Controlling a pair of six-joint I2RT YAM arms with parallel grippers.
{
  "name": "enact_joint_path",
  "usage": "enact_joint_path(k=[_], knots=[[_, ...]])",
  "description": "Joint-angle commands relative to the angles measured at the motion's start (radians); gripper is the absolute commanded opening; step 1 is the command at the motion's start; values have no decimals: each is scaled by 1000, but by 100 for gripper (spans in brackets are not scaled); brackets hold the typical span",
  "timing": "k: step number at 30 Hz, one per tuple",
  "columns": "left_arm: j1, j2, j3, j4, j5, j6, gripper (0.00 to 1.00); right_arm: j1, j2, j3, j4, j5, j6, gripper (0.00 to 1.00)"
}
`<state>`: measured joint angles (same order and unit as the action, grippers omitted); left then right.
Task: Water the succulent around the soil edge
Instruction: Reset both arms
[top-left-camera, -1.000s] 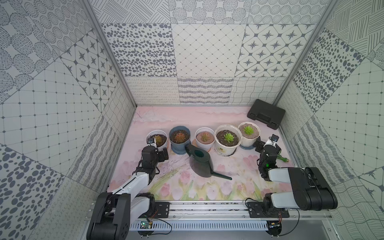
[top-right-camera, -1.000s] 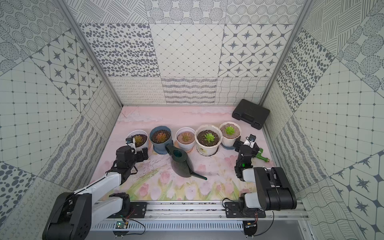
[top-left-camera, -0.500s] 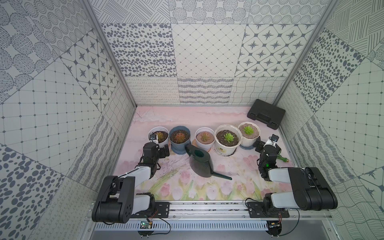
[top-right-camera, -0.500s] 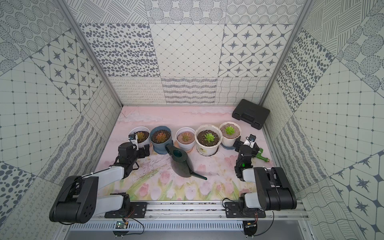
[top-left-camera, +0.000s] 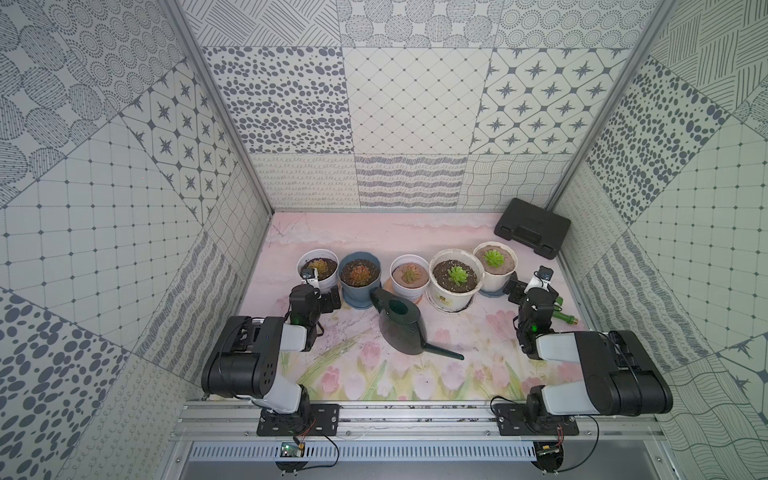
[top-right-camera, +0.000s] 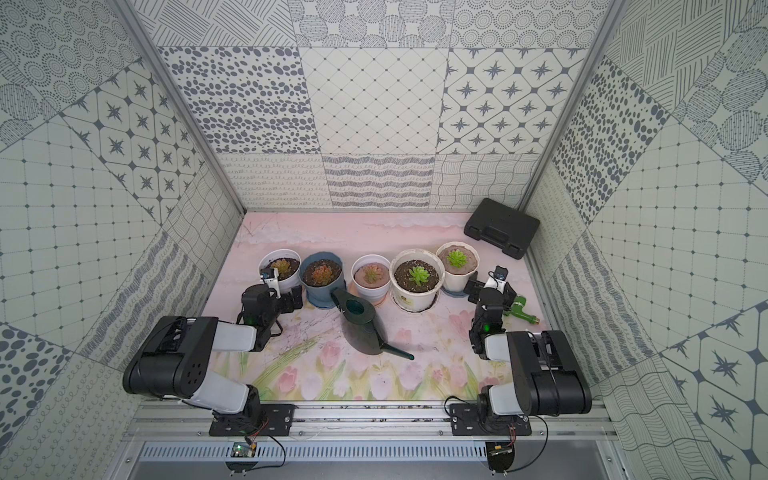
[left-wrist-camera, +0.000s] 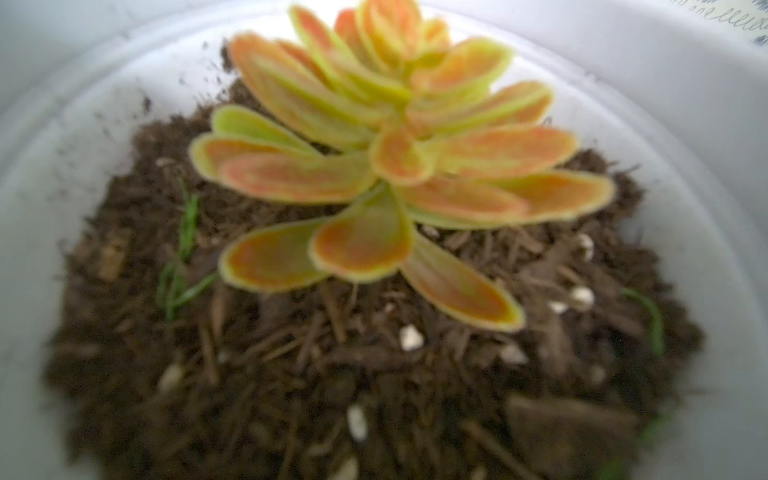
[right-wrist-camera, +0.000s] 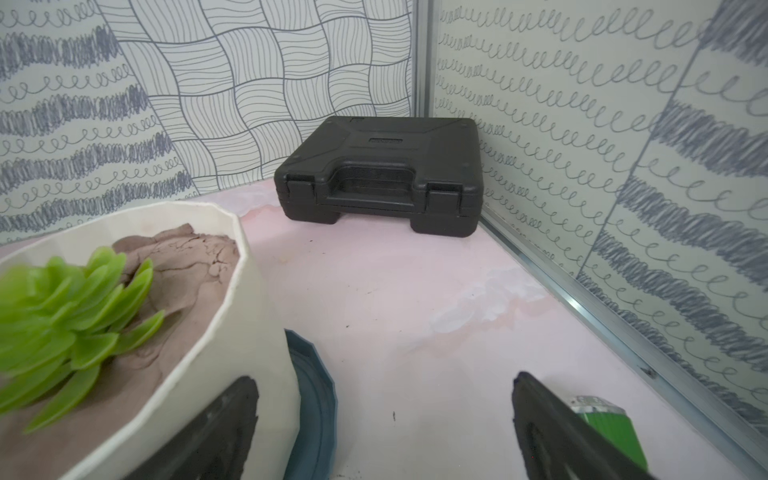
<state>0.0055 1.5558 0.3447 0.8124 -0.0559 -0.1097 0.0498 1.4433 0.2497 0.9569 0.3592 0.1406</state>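
Note:
The succulent (top-left-camera: 493, 257) (top-right-camera: 456, 258) is a small bright green rosette in the white fluted pot (top-left-camera: 498, 279) at the right end of the pot row. Smooth tan soil rings it, and the soil edge (right-wrist-camera: 216, 266) lies just inside the lip. A dark green watering can (top-left-camera: 401, 320) (top-right-camera: 363, 322) stands free on the mat in front of the row, spout toward the front. My right gripper (right-wrist-camera: 382, 419) (top-left-camera: 527, 287) is open beside that pot, one finger (right-wrist-camera: 224, 424) against its wall. My left gripper (top-left-camera: 316, 291) hovers at the leftmost pot, holding nothing.
Left to right stand a white pot (top-left-camera: 318, 270) with an orange-green rosette (left-wrist-camera: 386, 166), a blue pot (top-left-camera: 359, 274), a white pot (top-left-camera: 409, 275) and a cream pot (top-left-camera: 456, 277). A black case (top-left-camera: 532, 226) lies back right. A green nozzle (top-left-camera: 563, 318) lies by the right wall.
My left arm has folded back, its elbow rising toward the front rail, while its gripper edged closer to the leftmost pot. The right arm and the watering can have not moved.

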Motion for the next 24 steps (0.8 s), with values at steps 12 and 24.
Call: enact_joint_path(k=[12, 24], knots=[[-31, 13, 56, 46, -9, 27, 99, 11, 98, 96, -16, -239, -105, 97], [-33, 15, 71, 17, 45, 51, 99, 10, 105, 139, -89, -176, -80, 97]])
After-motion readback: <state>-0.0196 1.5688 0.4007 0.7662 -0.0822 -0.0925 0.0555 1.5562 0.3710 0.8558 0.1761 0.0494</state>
